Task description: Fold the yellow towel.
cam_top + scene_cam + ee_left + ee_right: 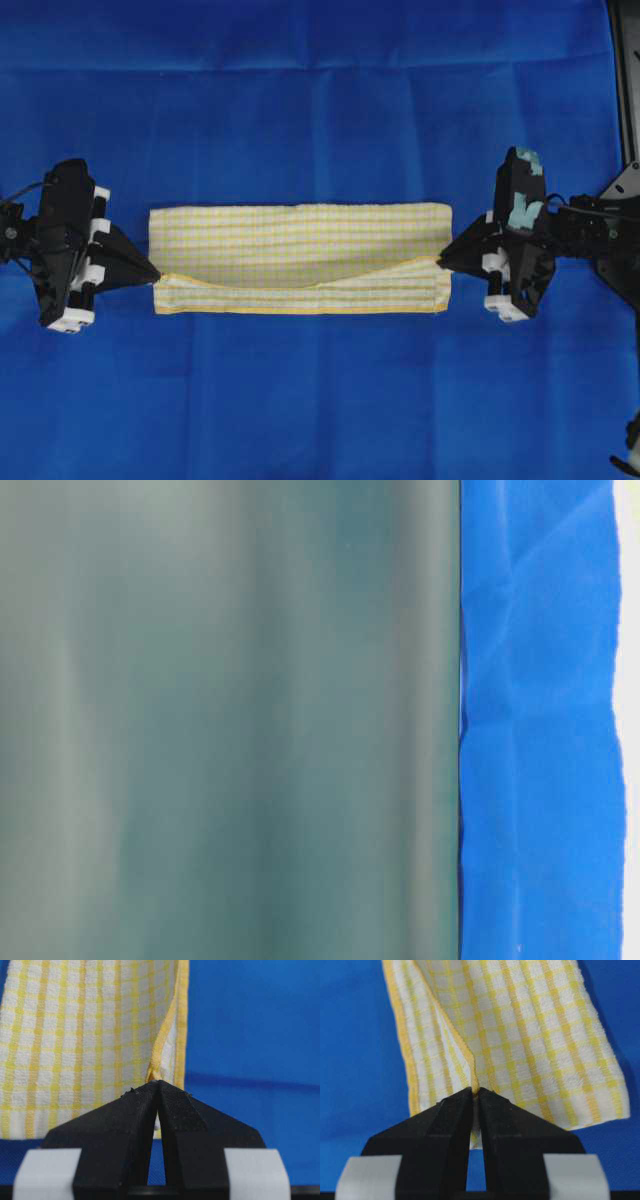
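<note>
Left gripper (158, 276) and right gripper (440, 262) each pinch a hemmed corner of the towel (300, 245), its held edge sagging between them.

Even, bright light is falling from above, leaving only soft shadows under the yellow towel (300, 258) and along creases in the blue cloth (320, 110). The overhead picture is looking slightly soft. At table level, a blurred grey-green surface (230, 720) is filling most of the frame, out of focus.
</note>
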### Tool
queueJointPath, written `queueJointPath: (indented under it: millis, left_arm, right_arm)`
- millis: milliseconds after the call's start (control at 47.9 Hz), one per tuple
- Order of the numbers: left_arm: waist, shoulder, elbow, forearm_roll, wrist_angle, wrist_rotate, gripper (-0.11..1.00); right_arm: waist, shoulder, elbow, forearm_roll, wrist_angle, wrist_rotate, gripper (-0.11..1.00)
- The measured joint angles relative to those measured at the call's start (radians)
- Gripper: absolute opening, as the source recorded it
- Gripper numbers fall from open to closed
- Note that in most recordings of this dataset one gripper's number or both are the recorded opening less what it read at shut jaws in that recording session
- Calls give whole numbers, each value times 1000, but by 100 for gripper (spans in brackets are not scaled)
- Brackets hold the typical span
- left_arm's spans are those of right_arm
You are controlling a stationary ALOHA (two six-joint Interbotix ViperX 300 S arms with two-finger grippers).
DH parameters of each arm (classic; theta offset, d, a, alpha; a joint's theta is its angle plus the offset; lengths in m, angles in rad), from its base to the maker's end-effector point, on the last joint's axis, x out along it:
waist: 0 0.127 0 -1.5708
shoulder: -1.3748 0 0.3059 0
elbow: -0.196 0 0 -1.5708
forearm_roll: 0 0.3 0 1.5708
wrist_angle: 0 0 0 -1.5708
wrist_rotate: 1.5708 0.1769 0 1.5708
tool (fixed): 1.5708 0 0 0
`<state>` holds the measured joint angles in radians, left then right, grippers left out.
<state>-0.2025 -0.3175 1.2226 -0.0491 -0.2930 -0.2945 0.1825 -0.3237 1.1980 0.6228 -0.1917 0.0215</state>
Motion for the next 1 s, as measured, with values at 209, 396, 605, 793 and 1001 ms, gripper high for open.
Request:
queueJointPath:
  millis: [209, 396, 605, 793, 1001]
  left_arm:
    - [-12, 5, 0, 0, 11, 0, 2]
    - [-12, 14, -9, 0, 35, 0, 2]
    - [-12, 26, -26, 0, 63, -2, 2]
    - [-14, 8, -35, 0, 69, 0, 35]
    - [0, -92, -37, 0, 107, 32, 77]
  right_arm:
    - [28, 28, -12, 3, 2, 0, 4]
    - [43, 66, -38, 5, 18, -3, 4]
    - [58, 78, -55, 5, 38, -3, 7]
    - [84, 77, -60, 3, 40, -5, 58]
    - [86, 29, -54, -3, 40, -25, 74]
